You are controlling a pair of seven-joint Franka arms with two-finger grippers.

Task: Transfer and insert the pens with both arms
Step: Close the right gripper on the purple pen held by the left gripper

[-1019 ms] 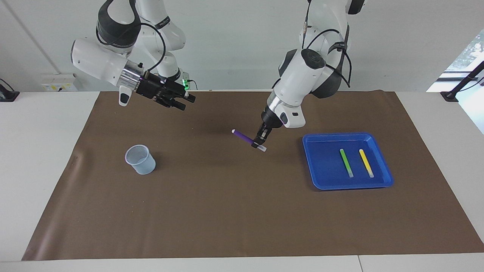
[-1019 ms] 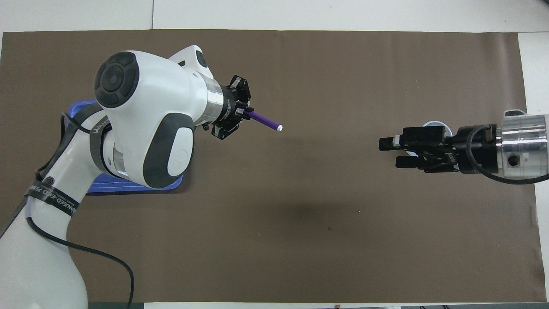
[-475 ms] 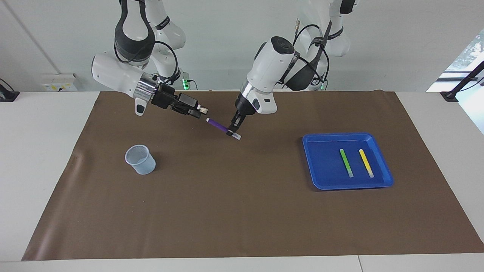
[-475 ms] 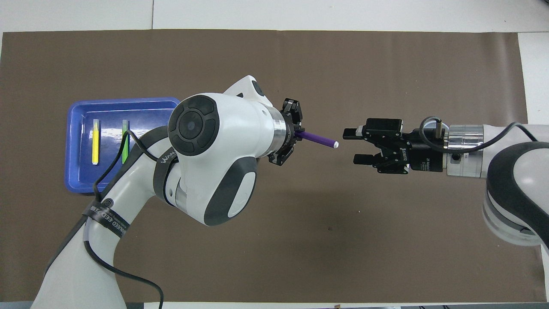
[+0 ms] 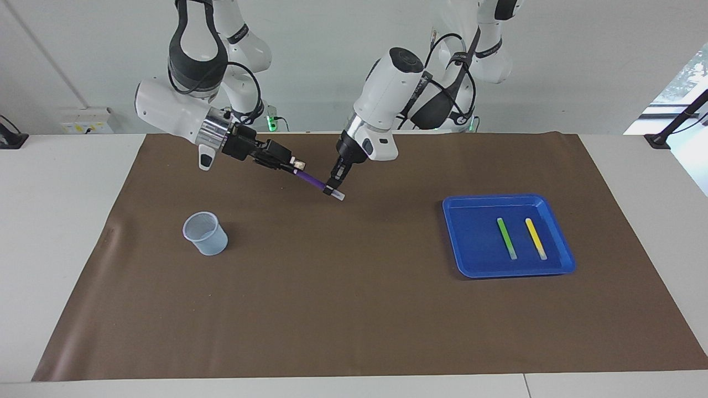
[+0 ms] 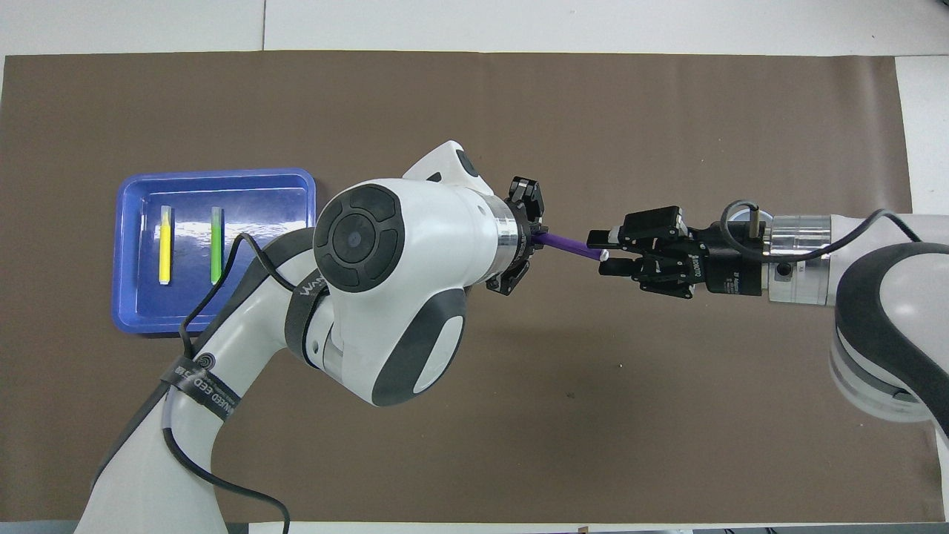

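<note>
The purple pen (image 5: 311,179) hangs slanted in the air over the brown mat, toward the middle of the robots' edge. My left gripper (image 5: 333,189) is shut on it near its pale end. The pen's other tip (image 6: 603,254) lies between the fingers of my right gripper (image 5: 296,164), which stand a little apart on either side of it. The overhead view shows that gap at the right gripper (image 6: 602,254), while the left gripper (image 6: 528,237) is partly hidden under its own wrist. The green pen (image 5: 506,237) and yellow pen (image 5: 535,239) lie side by side in the blue tray (image 5: 475,260).
A pale cup (image 5: 205,233) stands upright on the mat toward the right arm's end, farther from the robots than the grippers. The blue tray (image 6: 133,297) sits toward the left arm's end. The brown mat (image 5: 343,309) covers most of the white table.
Both grippers came together over the mat. The left one carried the purple pen toward the right arm; the right gripper reached in, and its fingers narrowed around the pen's tip.
</note>
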